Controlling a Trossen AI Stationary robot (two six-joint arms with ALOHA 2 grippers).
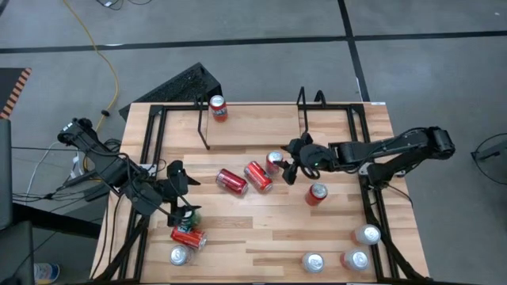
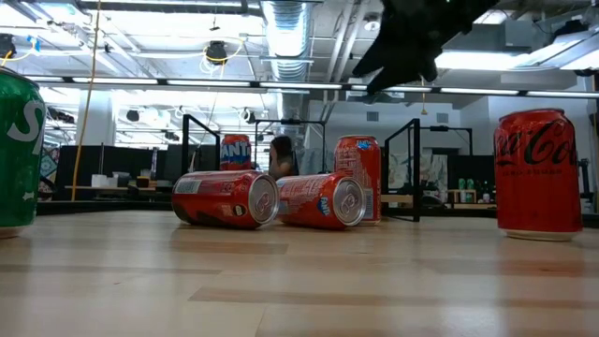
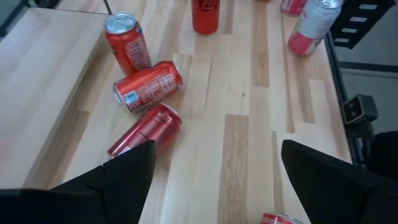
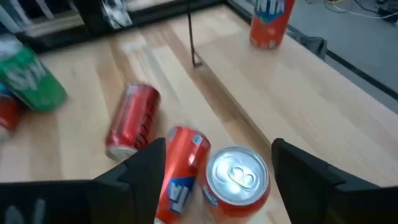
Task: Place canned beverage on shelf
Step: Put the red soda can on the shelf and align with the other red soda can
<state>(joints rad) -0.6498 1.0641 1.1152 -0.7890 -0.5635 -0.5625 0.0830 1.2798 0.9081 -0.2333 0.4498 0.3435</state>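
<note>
The right gripper (image 1: 290, 164) was positioned over the middle of the wooden table (image 1: 261, 237), directly above an upright red can (image 1: 274, 162). In the right wrist view, the silver top of this upright red can (image 4: 237, 176) was seen between the two dark fingers (image 4: 146, 168), which stood apart on either side of it without touching it. The can stood on the table surface, just in front of the shelf (image 1: 253, 127). It was not yet on the shelf.

The shelf, a flat light-wood board with an upright loop of thin black rod at each end, was located at the far edge of the table. One orange can (image 1: 217, 108) stood upright on it near its left end loop.

Two red cans (image 1: 231, 180) (image 1: 258, 176) lay on their sides just beside the upright red can, toward the left arm. A dark red cola can (image 1: 317, 193) stood upright nearby, on the side toward the right arm.

The left gripper (image 1: 176, 184) was held over the table's left portion, with its fingers (image 3: 118, 177) spread wide and nothing between them. A green can (image 1: 190, 215) stood close to it, and a further red can (image 1: 188, 237) lay just beside the green one.

Four silver-topped cans (image 1: 313, 262) stood upright along the near edge of the table.
</note>
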